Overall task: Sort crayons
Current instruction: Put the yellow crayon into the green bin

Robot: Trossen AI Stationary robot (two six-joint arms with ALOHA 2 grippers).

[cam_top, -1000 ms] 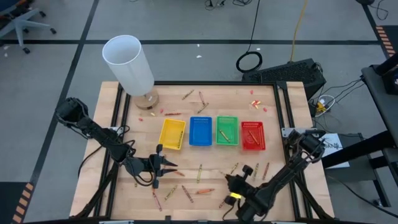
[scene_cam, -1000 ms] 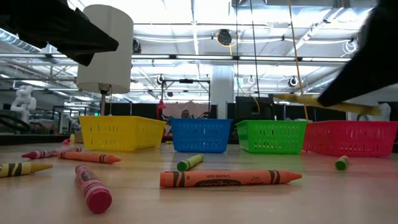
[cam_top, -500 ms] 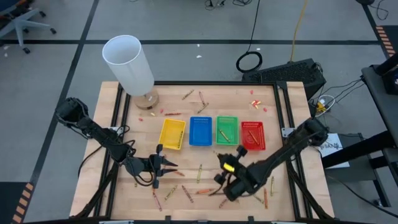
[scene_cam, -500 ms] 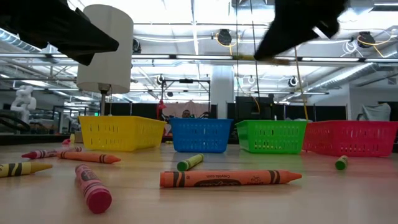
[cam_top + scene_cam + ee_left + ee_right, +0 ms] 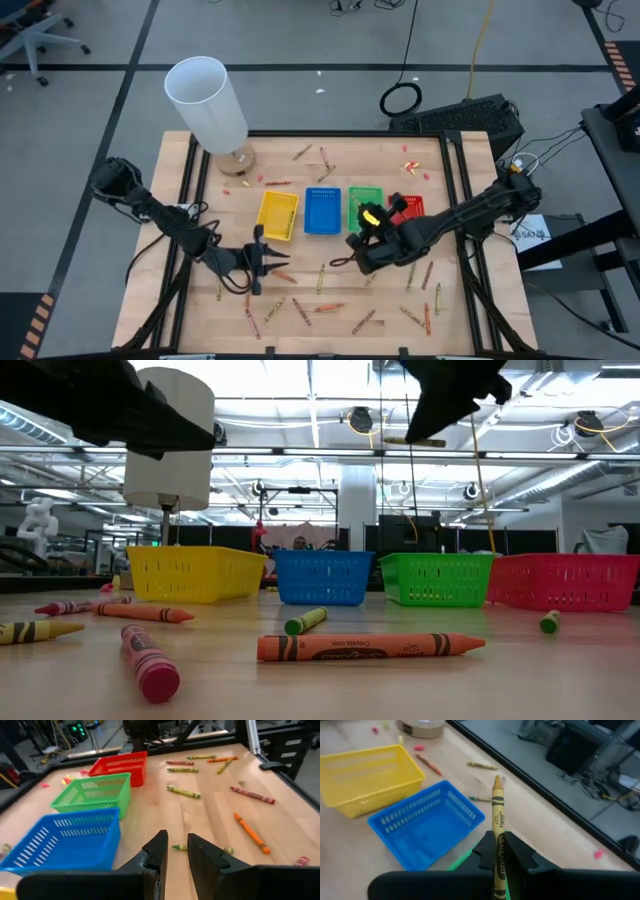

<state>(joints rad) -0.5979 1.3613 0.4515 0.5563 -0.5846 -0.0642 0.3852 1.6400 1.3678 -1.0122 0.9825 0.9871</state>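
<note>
Nearest the low camera, we had an orange crayon [image 5: 370, 647] lying flat across the table [image 5: 470, 310], a green one [image 5: 305, 621] just behind it and a red one [image 5: 150, 664] off to its left, end toward us. More crayons [image 5: 330, 307] were strewn over the near half of the table, on the side of the trays away from the lamp [image 5: 207, 103]; from above they were too thin for us to name every colour.

Back from those, the left gripper [image 5: 268, 262] hovered just on the near side of the yellow tray [image 5: 277, 215]. Its own camera showed us the two fingers [image 5: 155, 851] a narrow gap apart with nothing between them, a green crayon [image 5: 182, 847] on the wood beyond, half hidden behind the tips.

Alongside, the right gripper [image 5: 362, 244] hung at the near end of the green tray [image 5: 365, 209], clamped on a yellow crayon [image 5: 497, 815]. In the wrist view that crayon stood up out of the closed fingers, its lower part cut off by the frame edge, with the blue tray [image 5: 425, 822] beyond it. From the low camera we caught only the arm's dark bulk overhead and the crayon poking out; the fingertips themselves we couldn't make out.

The red tray [image 5: 413, 207] sat partly covered by the right arm. Beyond the trays, a few more crayons and some pink scraps [image 5: 410, 166] lay toward the lamp's edge of the table.
</note>
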